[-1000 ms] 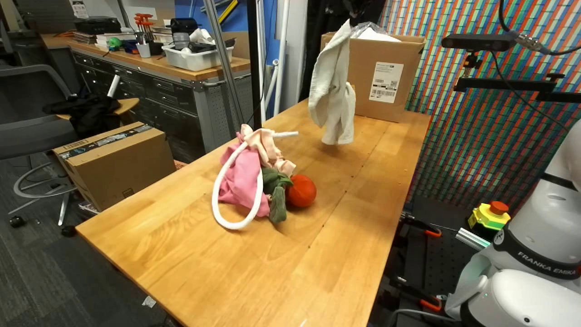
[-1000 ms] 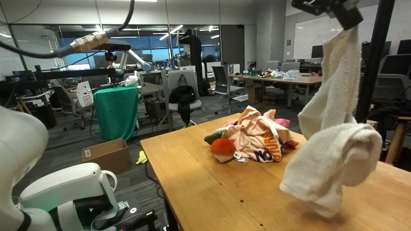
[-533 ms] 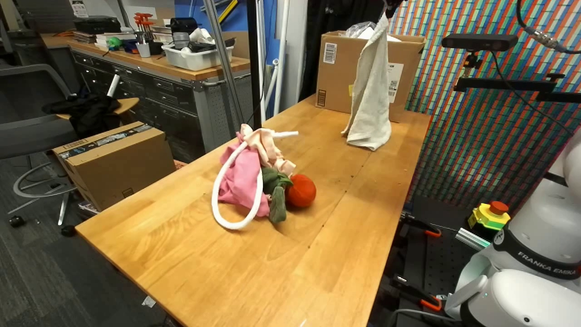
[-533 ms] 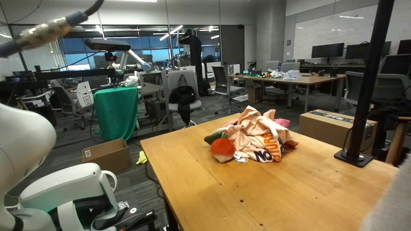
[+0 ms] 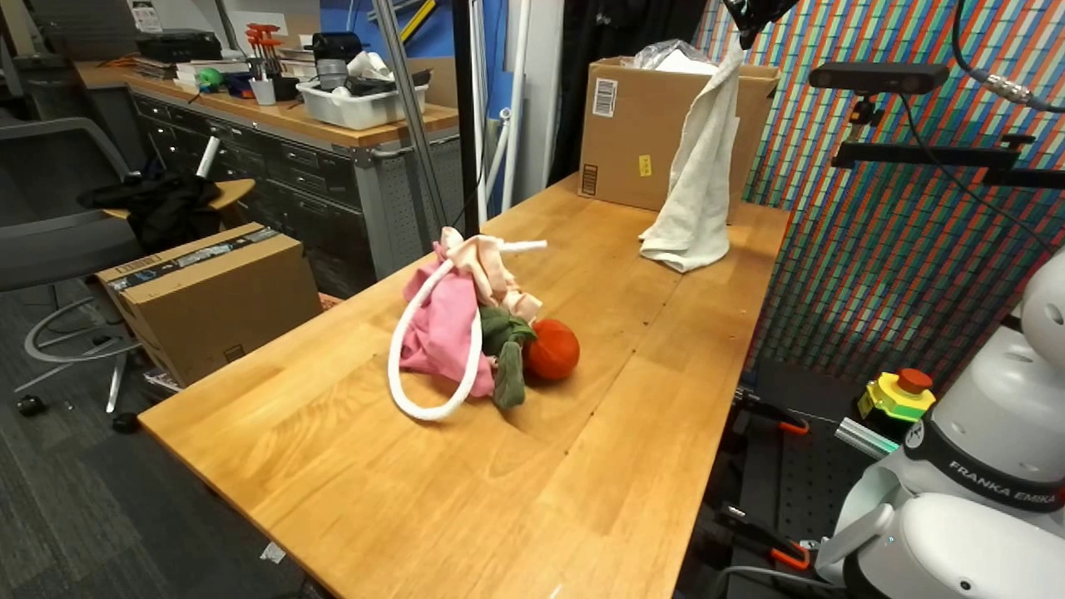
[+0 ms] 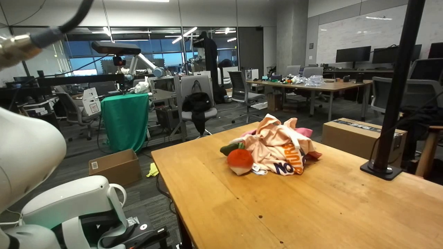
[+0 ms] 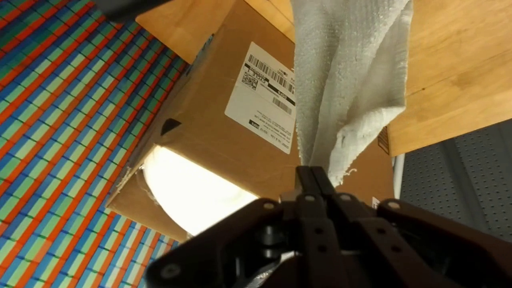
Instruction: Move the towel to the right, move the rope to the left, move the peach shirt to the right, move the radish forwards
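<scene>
The white towel (image 5: pixel 697 183) hangs from my gripper (image 5: pixel 745 43), which is shut on its top end. Its lower end reaches the tabletop and folds there. In the wrist view the towel (image 7: pixel 348 68) runs out from between the fingertips. The radish (image 5: pixel 552 350), red with green leaves, lies on the table apart from it. Beside the radish is the peach shirt (image 6: pixel 271 147), heaped up with printed letters showing. The white rope (image 5: pixel 396 358) loops over the heap, one end sticking out. Gripper and towel are outside the view that faces the room.
A bright pink cloth (image 5: pixel 441 324) lies under the rope and against the shirt. Close behind the towel, a large cardboard box (image 5: pixel 616 141) stands on the wooden table (image 5: pixel 532 499). A black post (image 6: pixel 394 90) rises from the table's edge.
Gripper and towel have swung right in an exterior view, in front of the cardboard box. The towel has left the room-facing view. Radish, shirt and rope have stayed put.
</scene>
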You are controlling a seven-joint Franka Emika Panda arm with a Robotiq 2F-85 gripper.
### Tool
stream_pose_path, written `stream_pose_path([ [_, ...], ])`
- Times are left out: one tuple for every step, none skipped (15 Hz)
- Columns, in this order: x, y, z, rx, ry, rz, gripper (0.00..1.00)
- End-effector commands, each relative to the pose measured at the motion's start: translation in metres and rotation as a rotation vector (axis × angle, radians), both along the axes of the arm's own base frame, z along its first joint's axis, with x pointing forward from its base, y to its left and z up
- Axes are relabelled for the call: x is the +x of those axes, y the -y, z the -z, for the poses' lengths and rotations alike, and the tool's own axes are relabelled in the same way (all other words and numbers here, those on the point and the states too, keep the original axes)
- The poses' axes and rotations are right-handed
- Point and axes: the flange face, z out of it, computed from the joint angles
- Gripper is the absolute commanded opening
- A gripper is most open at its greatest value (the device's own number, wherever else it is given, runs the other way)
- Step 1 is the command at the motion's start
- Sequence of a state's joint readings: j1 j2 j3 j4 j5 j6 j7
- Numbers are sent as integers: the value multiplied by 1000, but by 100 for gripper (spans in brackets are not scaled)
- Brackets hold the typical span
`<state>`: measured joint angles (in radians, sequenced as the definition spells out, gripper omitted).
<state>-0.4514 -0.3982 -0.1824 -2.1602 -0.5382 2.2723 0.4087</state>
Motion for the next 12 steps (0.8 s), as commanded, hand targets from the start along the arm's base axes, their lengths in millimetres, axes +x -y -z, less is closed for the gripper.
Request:
stream_pose_path([
  [2, 12, 5, -31, 19, 57, 27],
  [2, 13, 6, -27, 18, 62, 27],
  [3, 11, 8, -19, 15, 56, 32],
  [4, 8, 10, -10, 14, 49, 38],
  [6, 3, 10, -3, 8, 33, 46],
  [7, -2, 11, 2, 2, 18, 55],
  [11, -12, 13, 19, -5, -15, 61],
  [16, -22, 16, 33, -15, -43, 70],
  [23, -38, 21, 56, -38, -89, 77],
  [32, -57, 28, 90, -58, -146, 85],
  [42, -80, 36, 116, -79, -196, 92],
  [50, -98, 41, 146, -96, -242, 98],
])
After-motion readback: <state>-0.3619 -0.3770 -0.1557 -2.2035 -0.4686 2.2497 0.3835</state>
